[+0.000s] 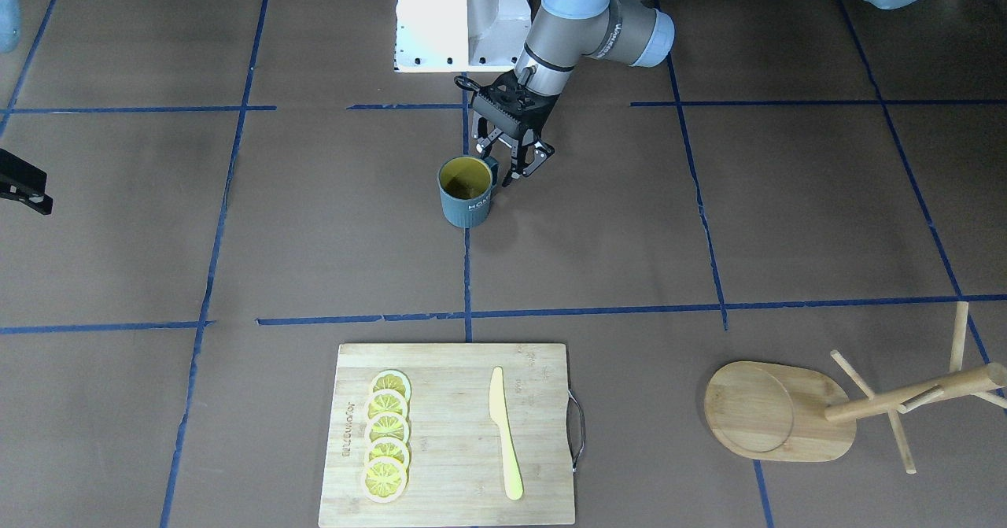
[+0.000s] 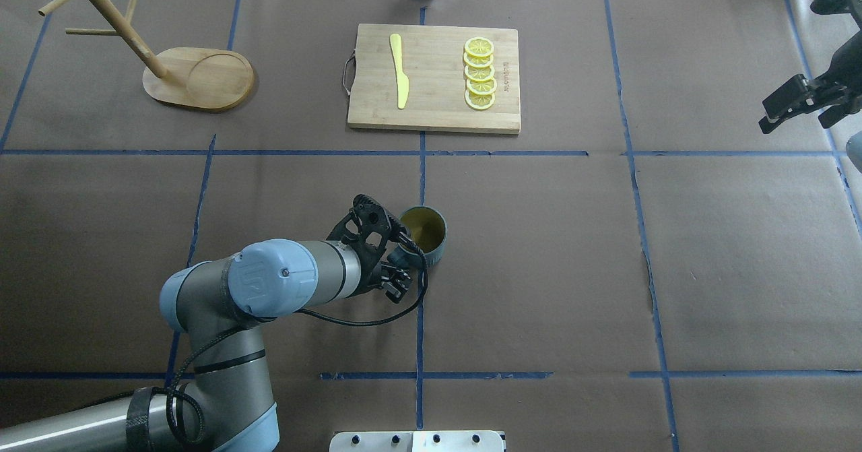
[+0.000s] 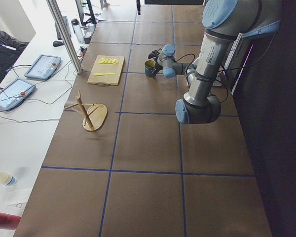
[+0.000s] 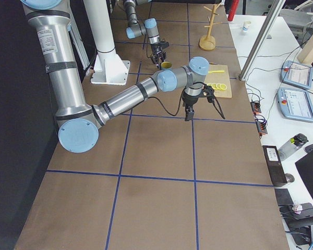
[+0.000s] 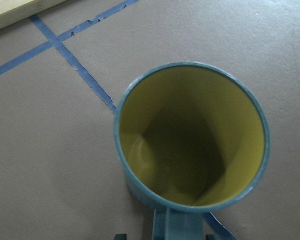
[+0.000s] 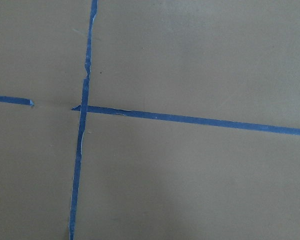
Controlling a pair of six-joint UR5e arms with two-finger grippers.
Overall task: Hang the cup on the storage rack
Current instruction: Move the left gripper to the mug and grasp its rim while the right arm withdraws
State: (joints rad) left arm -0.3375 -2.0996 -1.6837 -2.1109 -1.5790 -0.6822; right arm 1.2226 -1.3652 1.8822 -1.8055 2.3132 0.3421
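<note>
Cup [image 1: 466,197] stands upright: long axis vertical, mouth up, handle pointing toward the left gripper. Left gripper [image 1: 497,169] has its jaws spread either side of the handle. Right gripper [image 2: 794,102]: jaws open.

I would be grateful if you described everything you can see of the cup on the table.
The cup is a dark blue-grey mug with a mustard-yellow inside and small white lettering on its side. It looks glazed. It stands upright and empty on the brown table, over a blue tape line. Its loop handle points towards the left gripper, whose open fingers sit either side of it, not clamped.
</note>
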